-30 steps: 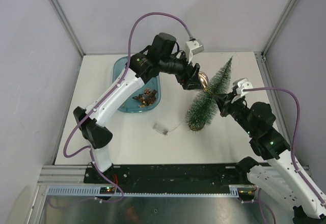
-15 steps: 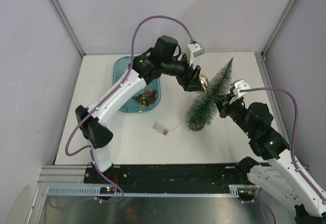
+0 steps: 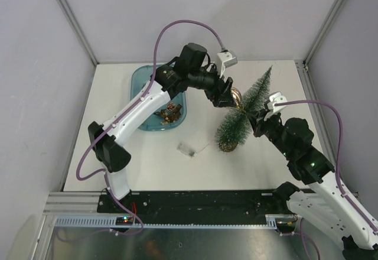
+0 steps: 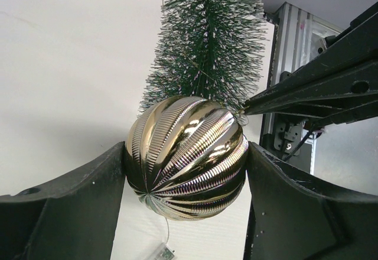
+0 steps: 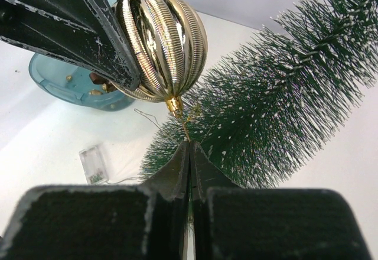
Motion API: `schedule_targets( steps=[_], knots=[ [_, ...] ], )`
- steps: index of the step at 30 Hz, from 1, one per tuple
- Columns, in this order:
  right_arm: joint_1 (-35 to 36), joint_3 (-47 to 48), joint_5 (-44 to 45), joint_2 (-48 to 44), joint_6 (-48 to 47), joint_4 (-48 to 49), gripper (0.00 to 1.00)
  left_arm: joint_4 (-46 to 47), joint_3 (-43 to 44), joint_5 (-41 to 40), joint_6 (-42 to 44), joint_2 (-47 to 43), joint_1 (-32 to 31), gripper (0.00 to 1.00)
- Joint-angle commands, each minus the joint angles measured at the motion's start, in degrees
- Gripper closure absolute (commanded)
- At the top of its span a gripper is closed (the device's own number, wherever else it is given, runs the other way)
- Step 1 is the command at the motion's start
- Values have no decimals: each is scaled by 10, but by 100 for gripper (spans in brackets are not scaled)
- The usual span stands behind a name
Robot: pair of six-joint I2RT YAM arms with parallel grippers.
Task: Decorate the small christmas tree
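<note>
- Left gripper (image 3: 227, 97): jaws spread wide around a gold ball ornament (image 4: 186, 156), one finger pressed to each side. The ribbed ball fills the gap and is held off the table.
- Right gripper (image 5: 189, 149): jaws pressed fully together, no gap showing. A thin wire hook (image 5: 185, 127) runs from the ornament's gold cap down to the tips and looks pinched there.
- The two grippers meet tip to tip: the right one's closed tips sit just under the ball's cap, right at the left one's load.
- The small christmas tree (image 3: 243, 109) stands with its round base on the table, directly beyond the ball as seen from the left gripper. Its bristles are just behind and beside the right gripper's tips.
- The ball sits against the tree's mid section. From the left wrist view the bristles touch or nearly touch its far side; I can't tell which.
- Blue tray (image 3: 139, 78) is well behind the left gripper, under that arm's forearm, with small brown bits in it.
- Small clear box (image 3: 186, 148) with a thin wire lies on the table, below the left gripper and to the tray side of the tree base.
</note>
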Motion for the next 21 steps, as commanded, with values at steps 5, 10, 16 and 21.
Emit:
schedule_targets(
  steps=[5,10,16,21],
  knots=[
    [7,26,14,-10,-11,26,100,41,5,-14,-18,-21,-1,64],
    [9,26,19,-19,-18,34,100,53,3,-31,-19,-25,0,65],
    [15,25,25,-12,-23,35,100,59,-2,-34,-36,-28,0,66],
    [24,28,38,6,-28,39,100,59,-12,-37,-38,-37,0,66]
  ],
)
